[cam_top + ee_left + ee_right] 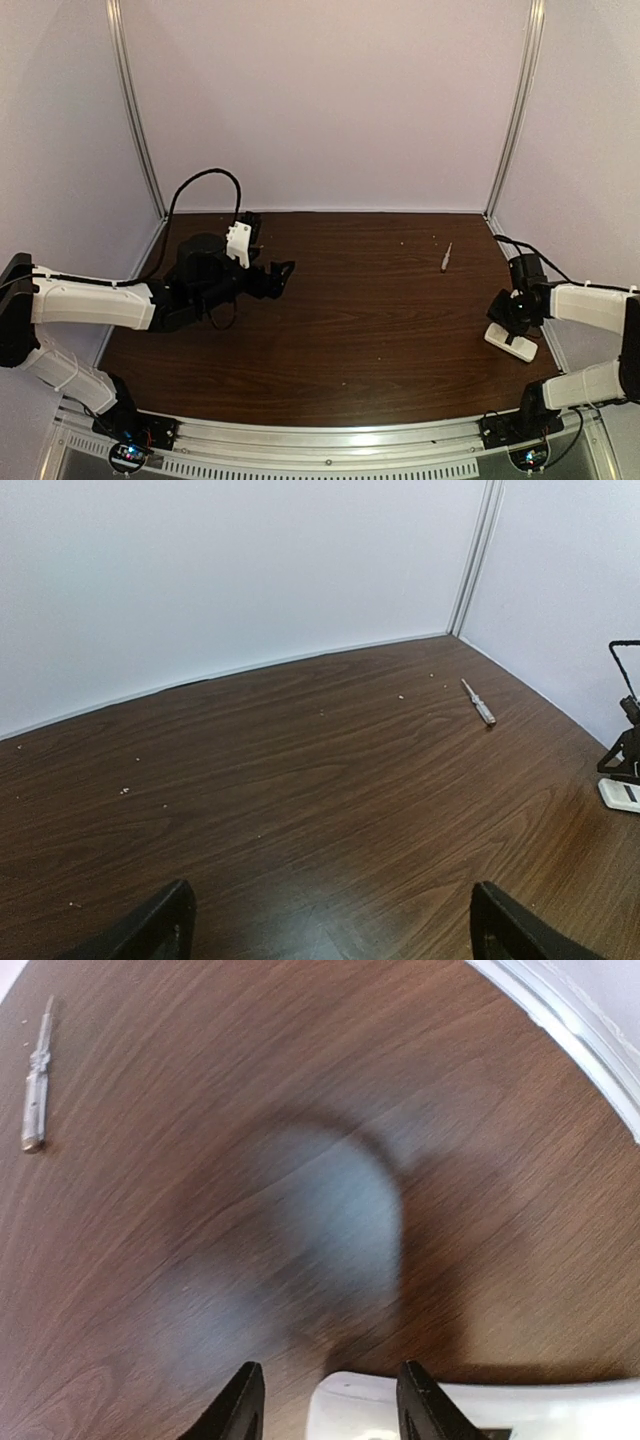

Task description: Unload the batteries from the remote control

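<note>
The dark wooden table (370, 320) spreads out below and ahead of both tools. The left gripper (335, 925) hangs over the table's left part, its fingers (160, 920) spread wide with nothing between them. The right gripper (330, 1400) is down at the table's right edge with its fingers (245, 1400) partly apart. The white remote control (520, 1410) lies flat directly beneath its tips, one finger over the remote's end and the other just off that end. The gripper does not clasp the remote. From the left gripper the remote sits far off to the right. A slim silvery stick (35, 1085) lies well ahead of the right gripper, to its left, apart from the remote
</note>
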Tool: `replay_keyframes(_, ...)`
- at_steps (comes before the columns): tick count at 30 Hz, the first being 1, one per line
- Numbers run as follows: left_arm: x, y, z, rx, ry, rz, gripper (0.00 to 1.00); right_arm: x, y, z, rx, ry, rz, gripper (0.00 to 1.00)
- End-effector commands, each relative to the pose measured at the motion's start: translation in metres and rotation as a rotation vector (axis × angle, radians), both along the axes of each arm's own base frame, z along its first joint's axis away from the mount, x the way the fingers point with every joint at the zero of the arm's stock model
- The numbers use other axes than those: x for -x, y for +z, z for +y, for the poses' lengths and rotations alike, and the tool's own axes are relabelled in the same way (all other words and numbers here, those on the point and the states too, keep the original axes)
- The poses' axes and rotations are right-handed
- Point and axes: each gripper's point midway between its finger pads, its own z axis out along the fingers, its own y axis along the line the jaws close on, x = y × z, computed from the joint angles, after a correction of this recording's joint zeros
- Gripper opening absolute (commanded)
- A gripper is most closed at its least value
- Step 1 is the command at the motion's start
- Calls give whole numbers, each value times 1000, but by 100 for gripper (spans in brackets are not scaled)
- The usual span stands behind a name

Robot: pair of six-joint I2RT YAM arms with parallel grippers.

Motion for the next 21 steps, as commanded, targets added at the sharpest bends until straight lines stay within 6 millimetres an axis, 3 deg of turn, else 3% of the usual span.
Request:
replay_keyframes(1,-2,9,-7,7,-18,-20,97,45,-21,47,-130,51,119,46)
replay_keyframes(5,-2,9,-9,8,-24,-18,97,61,-32,87,-159,114,169,44)
replay_keyframes(8,-2,10,-9,10,-26,-20,97,53,-16,96,-87,144,186,42)
replay_keyframes(10,-1,11,-8,10,-26,-23,97,44,2,86,10,131,180,46)
replay_keyframes(15,-3,10,-7,2,-15,-26,98,21,49,65,169,120,127,68)
replay_keyframes(18,-3,10,-7,0,-16,-25,97,18,62,42,265,90,150,98)
replay_keyframes(21,-2,11,-6,3,-16,-27,97,23,62,19,310,43,207,100)
